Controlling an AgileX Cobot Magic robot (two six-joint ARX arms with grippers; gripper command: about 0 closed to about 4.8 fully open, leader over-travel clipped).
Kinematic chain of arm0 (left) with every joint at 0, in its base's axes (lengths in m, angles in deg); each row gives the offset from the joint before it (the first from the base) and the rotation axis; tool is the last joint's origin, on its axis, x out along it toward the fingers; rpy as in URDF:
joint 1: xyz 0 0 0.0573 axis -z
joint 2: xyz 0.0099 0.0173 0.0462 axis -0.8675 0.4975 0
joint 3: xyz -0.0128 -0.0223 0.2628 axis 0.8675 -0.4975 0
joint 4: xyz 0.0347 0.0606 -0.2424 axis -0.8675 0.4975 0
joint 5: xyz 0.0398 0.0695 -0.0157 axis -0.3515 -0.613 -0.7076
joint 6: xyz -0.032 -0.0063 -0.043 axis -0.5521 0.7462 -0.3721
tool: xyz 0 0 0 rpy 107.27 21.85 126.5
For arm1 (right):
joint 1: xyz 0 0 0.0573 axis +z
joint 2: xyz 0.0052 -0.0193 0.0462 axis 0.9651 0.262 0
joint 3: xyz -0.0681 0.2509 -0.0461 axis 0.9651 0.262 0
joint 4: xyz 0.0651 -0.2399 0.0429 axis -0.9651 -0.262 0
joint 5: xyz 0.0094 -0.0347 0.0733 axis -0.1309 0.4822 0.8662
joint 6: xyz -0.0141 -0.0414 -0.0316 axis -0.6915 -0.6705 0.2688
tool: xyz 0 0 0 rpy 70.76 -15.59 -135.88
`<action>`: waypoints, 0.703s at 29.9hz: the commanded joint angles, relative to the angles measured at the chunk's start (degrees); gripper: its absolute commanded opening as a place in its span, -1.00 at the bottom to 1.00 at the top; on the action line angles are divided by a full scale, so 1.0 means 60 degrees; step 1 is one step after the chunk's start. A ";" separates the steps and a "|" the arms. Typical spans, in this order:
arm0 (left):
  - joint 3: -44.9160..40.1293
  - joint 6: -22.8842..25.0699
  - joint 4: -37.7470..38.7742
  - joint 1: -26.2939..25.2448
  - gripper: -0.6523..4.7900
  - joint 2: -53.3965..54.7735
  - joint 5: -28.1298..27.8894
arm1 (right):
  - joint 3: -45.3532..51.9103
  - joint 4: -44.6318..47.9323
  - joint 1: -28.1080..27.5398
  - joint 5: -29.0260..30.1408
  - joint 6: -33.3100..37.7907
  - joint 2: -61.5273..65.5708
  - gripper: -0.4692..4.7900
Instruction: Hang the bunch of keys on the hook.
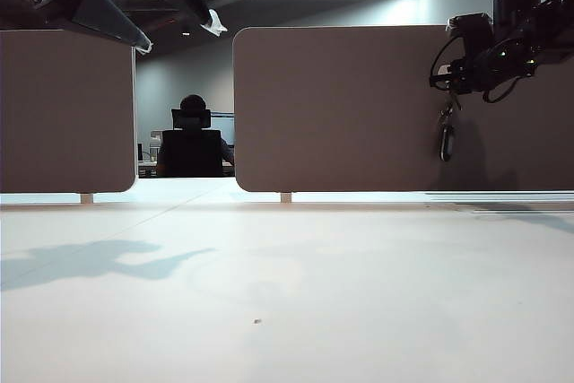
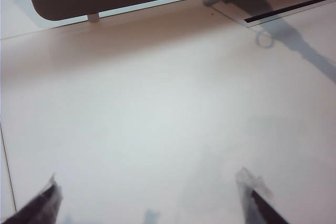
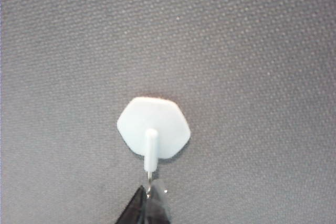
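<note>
Right claw (image 1: 446, 87) is clamped on the bunch of keys (image 1: 446, 139), fob dangling against the panel (image 1: 359, 105), right at the hook (image 3: 150, 153). Ring looks roughly level with the hook tip, hard to confirm. Advice: seat the ring over the tip, then let go. Left claw (image 2: 152, 195) hangs spread wide above the table (image 2: 157, 119), empty.

The left arm reaches in from the upper left of the exterior view. Its left gripper (image 1: 179, 33) hangs high, jaws spread wide, tips angled downward. The right arm enters from the upper right, raised, its right gripper (image 3: 148, 203) with jaws pressed together, pointing away from the camera.
</note>
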 commanded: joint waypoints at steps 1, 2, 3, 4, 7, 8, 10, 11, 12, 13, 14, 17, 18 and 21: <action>0.0069 0.0044 -0.0080 0.0000 1.00 -0.0018 -0.0029 | -0.0087 0.0164 0.0011 -0.0033 0.0047 -0.0044 -0.84; 0.0069 0.0044 -0.0076 0.0000 1.00 -0.0018 -0.0025 | -0.0087 0.0160 0.0004 -0.0036 0.0044 -0.0044 -0.84; 0.0069 0.0044 -0.0076 0.0000 1.00 -0.0018 -0.0025 | -0.0087 0.0160 -0.0004 -0.0044 0.0040 -0.0044 -0.84; 0.0069 0.0044 -0.0076 0.0000 1.00 -0.0018 -0.0025 | -0.0087 0.0215 -0.0004 -0.0047 0.0036 -0.0051 -0.84; 0.0069 0.0044 -0.0047 0.0000 1.00 -0.0018 -0.0025 | -0.0299 0.0302 0.0000 -0.0084 0.0040 -0.0055 -0.84; 0.0069 0.0044 0.0004 0.0000 1.00 -0.0018 -0.0025 | -0.0393 0.0302 0.0004 -0.0076 0.0040 -0.0055 -0.84; 0.0069 0.0040 0.0084 0.0000 1.00 -0.0018 -0.0025 | -0.0528 0.0248 0.0004 -0.0076 0.0040 -0.0055 -0.84; 0.0069 0.0040 0.0135 0.0000 1.00 -0.0018 -0.0025 | -0.0590 0.0229 0.0004 -0.0076 0.0044 -0.0055 -0.84; 0.0069 0.0040 0.0160 0.0000 1.00 -0.0018 -0.0025 | -0.0634 0.0244 0.0004 -0.0076 0.0040 -0.0055 -0.84; 0.0069 0.0044 0.0179 0.0000 1.00 -0.0018 -0.0025 | -0.0714 0.0211 0.0004 -0.0073 0.0044 -0.0055 -0.84; 0.0069 0.0044 0.0182 0.0000 1.00 -0.0018 -0.0025 | -0.0721 0.0237 0.0007 -0.0073 0.0044 -0.0055 -0.84; 0.0073 0.0044 0.0182 -0.0004 1.00 -0.0018 -0.0029 | -0.0721 0.0204 0.0011 -0.0073 0.0044 -0.0055 -0.84; 0.0069 0.0044 0.0182 0.0000 1.00 -0.0018 -0.0029 | -0.0721 0.0153 0.0018 -0.0073 0.0044 -0.0051 -0.84; 0.0069 0.0044 0.0182 -0.0004 1.00 -0.0018 -0.0029 | -0.0710 0.0015 0.0029 -0.0066 0.0040 -0.0022 -0.84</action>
